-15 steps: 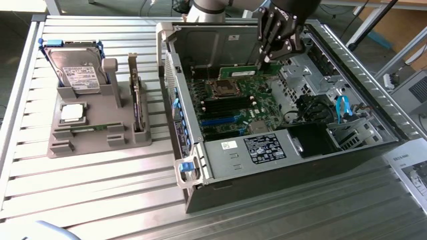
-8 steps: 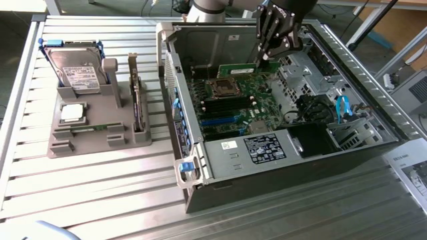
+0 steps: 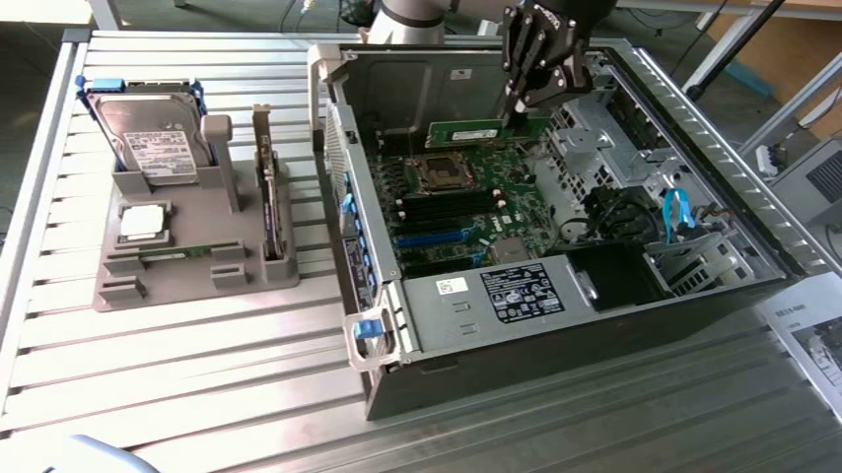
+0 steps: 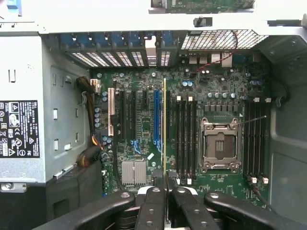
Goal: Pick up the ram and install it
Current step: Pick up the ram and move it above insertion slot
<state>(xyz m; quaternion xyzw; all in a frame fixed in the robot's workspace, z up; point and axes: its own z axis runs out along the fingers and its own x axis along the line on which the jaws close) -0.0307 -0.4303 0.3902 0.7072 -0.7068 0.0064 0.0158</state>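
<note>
Hand: The robot's gripper (image 3: 520, 103) hangs inside an open computer case (image 3: 408, 89). Its fingers are closed on the ram, pinching it near one end.
Ram: The ram (image 3: 468, 129) is a thin green stick. It juts out sideways from the fingers, level, and sits above the motherboard (image 3: 460, 197) without touching it. In the wrist view the ram (image 4: 164, 124) appears edge-on, reaching straight out from the gripper (image 4: 166, 189).
Beneath the hand: The black memory slots (image 4: 184, 139) run parallel to the stick. The stick seems to sit over the strip between a blue slot (image 4: 156, 120) and the nearest black one. It is held well above the table top. The processor socket (image 4: 219, 146) lies beyond the slots.
Doing this step well: I judge the stick should stay level and parallel to its slot. Its edge should be centred over the groove before any pressure is applied. A tilt could jam one corner.
Risk: Because the stick is pinched near one end, it may pivot if it is pushed.
Surface: The case lies on a ribbed metal table (image 3: 197, 394).
Away from the hand: A grey holder (image 3: 172, 261) on the table carries a hard drive (image 3: 148, 138) and an upright card (image 3: 268, 187).
Room: A printed sheet (image 3: 809, 340) lies near the case.
</note>
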